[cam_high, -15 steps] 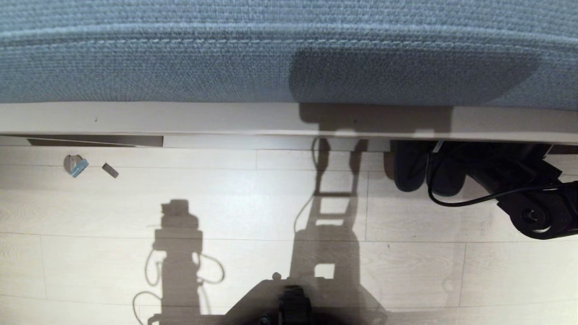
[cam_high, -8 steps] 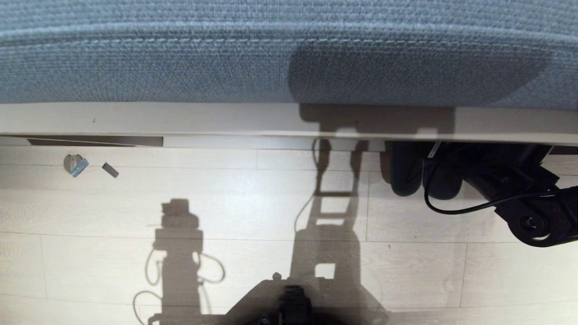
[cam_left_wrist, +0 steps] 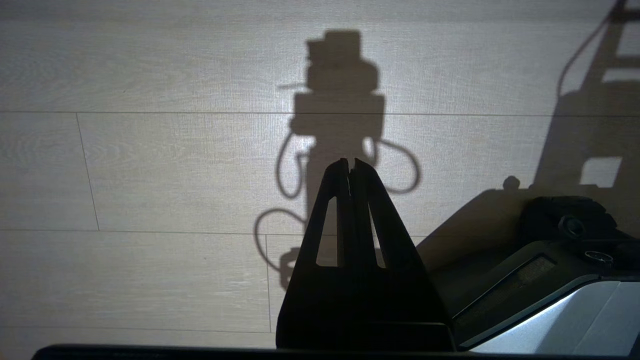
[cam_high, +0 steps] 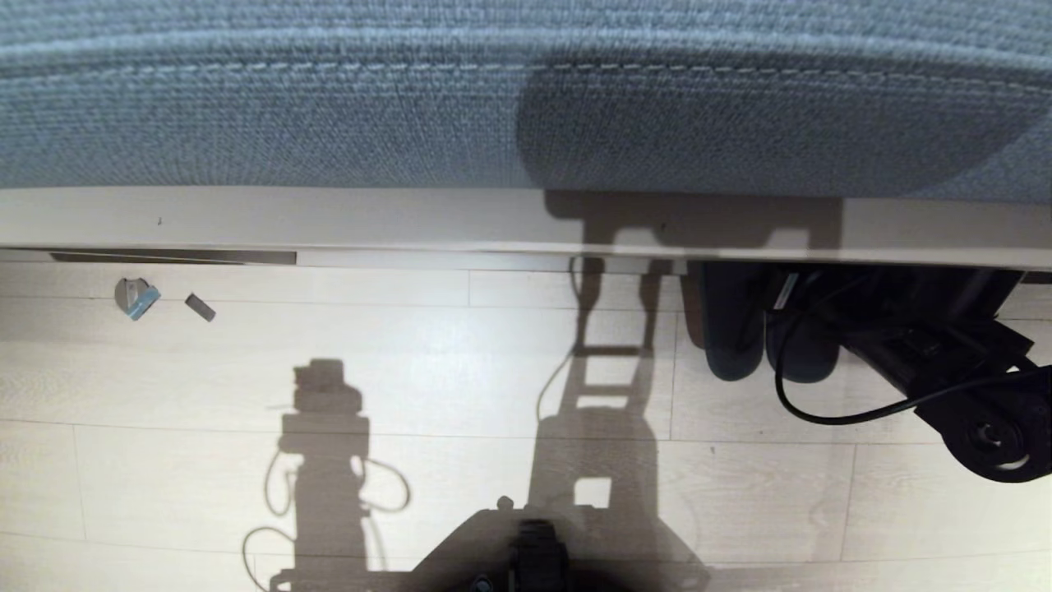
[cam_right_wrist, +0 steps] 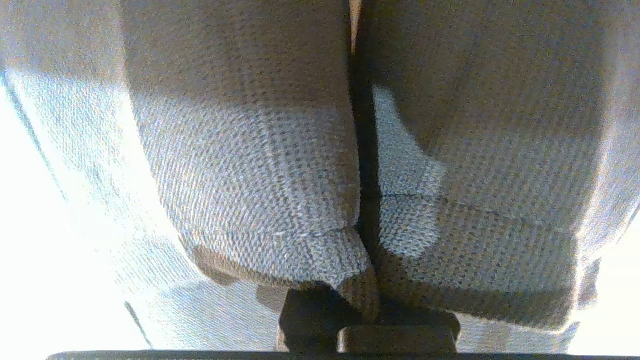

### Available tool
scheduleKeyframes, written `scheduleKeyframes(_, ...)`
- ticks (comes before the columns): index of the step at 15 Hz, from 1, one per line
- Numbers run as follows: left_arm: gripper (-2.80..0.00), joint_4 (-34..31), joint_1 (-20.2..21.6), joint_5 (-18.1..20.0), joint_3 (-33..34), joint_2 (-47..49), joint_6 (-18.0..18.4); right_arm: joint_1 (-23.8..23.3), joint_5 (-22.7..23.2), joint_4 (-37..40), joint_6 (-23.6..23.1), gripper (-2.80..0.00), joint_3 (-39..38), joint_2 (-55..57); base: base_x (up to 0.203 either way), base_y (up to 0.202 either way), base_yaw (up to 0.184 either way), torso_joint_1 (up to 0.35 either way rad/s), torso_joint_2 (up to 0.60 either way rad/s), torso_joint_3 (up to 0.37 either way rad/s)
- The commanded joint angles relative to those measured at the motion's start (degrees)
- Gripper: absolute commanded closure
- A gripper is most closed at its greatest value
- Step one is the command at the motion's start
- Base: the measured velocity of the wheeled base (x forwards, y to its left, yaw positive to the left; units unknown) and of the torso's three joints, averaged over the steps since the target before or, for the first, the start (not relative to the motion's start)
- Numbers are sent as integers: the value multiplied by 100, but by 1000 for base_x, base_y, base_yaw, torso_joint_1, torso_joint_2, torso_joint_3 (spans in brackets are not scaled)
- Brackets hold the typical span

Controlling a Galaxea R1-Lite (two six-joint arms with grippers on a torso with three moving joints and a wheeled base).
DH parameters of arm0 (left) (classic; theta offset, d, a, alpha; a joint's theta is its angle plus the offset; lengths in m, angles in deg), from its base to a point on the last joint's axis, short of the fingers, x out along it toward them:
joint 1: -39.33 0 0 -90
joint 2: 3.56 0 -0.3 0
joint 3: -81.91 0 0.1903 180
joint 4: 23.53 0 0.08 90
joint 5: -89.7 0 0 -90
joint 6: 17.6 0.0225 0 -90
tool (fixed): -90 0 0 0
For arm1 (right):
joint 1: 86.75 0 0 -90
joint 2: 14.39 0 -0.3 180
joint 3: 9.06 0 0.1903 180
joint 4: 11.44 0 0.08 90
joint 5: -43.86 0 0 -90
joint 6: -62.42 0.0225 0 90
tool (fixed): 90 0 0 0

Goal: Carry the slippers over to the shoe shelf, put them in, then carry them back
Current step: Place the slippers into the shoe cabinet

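Right claw (cam_right_wrist: 367, 305) clamped on slippers (cam_high: 760, 341), pinching the inner edges of both where they meet, fabric bunched around the black fingers in the right wrist view. Slippers side by side, touching, hanging from the claw at the right of the head view, rounded ends poking out over the pale wood floor (cam_high: 460, 386), far ends hidden under the front edge of the bench (cam_high: 329, 218). Contact with the floor: cannot tell. Blue cushion (cam_high: 329, 107) on top of bench, filling the upper part of the head view. Shoe shelf bay itself not visible from this angle. Right arm (cam_high: 945, 370) black, reaching in from the right, cable (cam_high: 830, 418) looping below it. Left claw (cam_left_wrist: 350, 167) closed, empty, fingertips pressed together, held above bare floor beside the robot base (cam_left_wrist: 550, 280). Two small scraps (cam_high: 136, 298) on floor at far left, well apart from slippers.
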State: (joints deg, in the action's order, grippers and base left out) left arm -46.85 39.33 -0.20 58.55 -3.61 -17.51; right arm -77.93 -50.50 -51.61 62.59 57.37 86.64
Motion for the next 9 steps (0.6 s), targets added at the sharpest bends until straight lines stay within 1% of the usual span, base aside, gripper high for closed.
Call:
scheduleKeyframes(1, 0, -5, 0, -1, 0, 5, 0, 20, 3, -35, -63, 0, -305, -332, 0, 0, 0, 0, 0, 0)
scheduleKeyframes(6, 0, -5, 0, -1, 0, 5, 0, 67, 13, -36, -113, 0, -931, -822, 0, 0, 0, 0, 0, 0)
scheduleKeyframes(9, 0, 3, 0, -1, 0, 5, 1, 68, 13, -36, -105, 0, -960, -839, 0, 0, 0, 0, 0, 0)
